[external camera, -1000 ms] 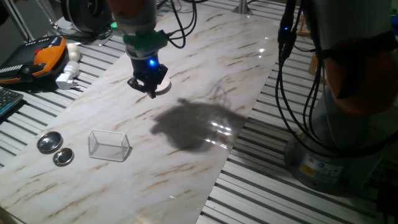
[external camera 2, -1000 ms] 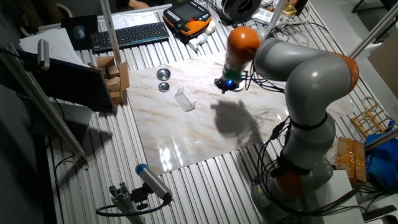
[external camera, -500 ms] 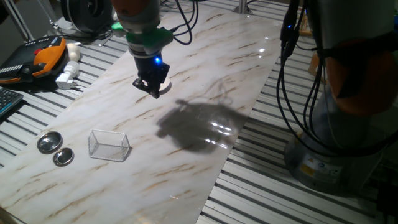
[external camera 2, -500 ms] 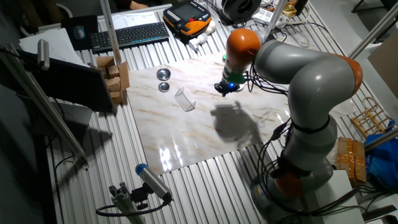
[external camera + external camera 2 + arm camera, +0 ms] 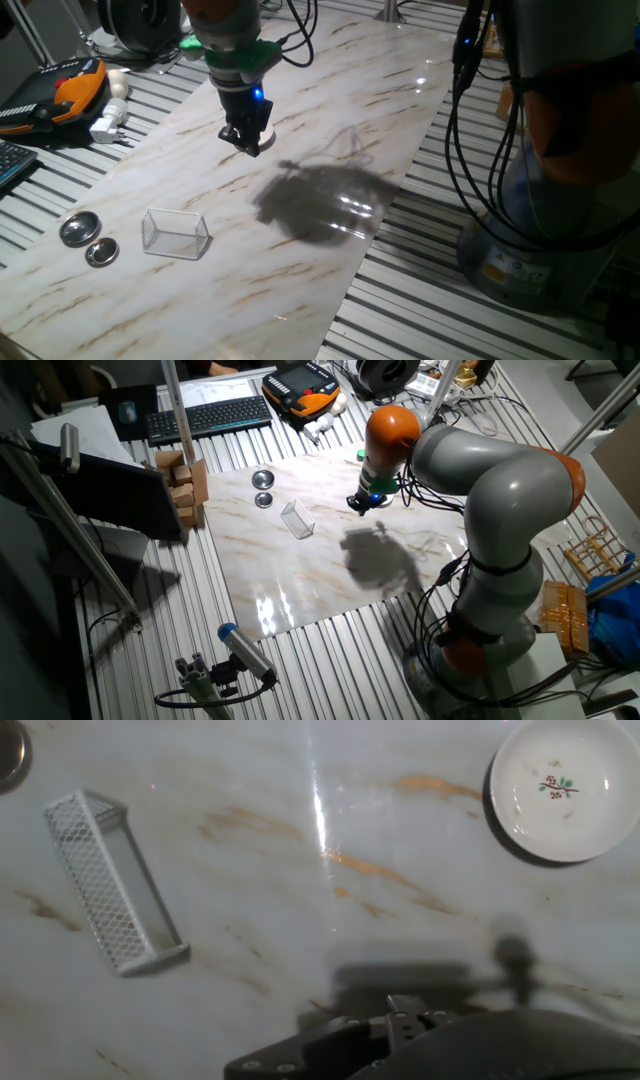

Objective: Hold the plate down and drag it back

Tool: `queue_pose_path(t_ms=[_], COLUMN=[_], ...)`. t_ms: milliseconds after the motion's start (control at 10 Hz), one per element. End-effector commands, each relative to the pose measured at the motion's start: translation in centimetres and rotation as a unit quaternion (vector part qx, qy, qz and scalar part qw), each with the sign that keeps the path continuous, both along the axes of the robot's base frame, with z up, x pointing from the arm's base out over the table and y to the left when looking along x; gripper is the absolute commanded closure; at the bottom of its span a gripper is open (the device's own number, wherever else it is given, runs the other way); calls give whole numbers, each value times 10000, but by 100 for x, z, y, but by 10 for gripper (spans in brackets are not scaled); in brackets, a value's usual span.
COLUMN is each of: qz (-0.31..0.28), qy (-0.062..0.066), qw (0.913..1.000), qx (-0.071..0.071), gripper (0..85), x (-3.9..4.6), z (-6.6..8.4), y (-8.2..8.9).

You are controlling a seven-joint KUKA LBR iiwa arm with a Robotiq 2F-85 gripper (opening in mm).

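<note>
Gripper (image 5: 247,140) is hanging low over the marbled bench (image 5: 330,110), toward its far side in one fixed view, with a blue light glowing on the wrist above it. The plate (image 5: 566,788) is lying flat at the top right corner of the hand view, white with a small red-and-green mark at its centre; its right edge is running out of frame. In one fixed view only a pale sliver of the plate (image 5: 262,134) is showing just behind the fingers (image 5: 250,143). The fingers are not touching it. Finger opening: cannot tell; the tips are reading as one dark mass in both fixed views and are out of sight in the hand view.

The wire mesh box (image 5: 175,233) is standing well apart, toward the near left, with two round metal lids (image 5: 88,240) beside it. The arm's shadow (image 5: 315,200) is falling across the middle of the bench.
</note>
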State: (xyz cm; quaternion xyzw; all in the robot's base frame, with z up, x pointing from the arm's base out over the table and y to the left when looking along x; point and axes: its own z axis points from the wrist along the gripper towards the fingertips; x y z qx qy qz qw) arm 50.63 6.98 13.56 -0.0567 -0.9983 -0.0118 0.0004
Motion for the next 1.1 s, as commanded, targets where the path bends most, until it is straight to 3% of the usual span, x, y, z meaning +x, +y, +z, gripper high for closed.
queue_pose_path(t_ms=[0, 300, 500, 800, 900, 1000], qz=[10, 24, -161, -311, -250, -174], qy=[-22, -91, -124, -169, -161, -106], qw=[10000, 9999, 9998, 9990, 9992, 9996], qx=[-10, -57, 53, -258, -267, -185], gripper=[850, 850, 850, 850, 850, 850], x=[1, 8, 8, 8, 8, 8], z=[1, -1, -1, -1, -1, -1], y=[0, -2, -2, -2, -2, -2])
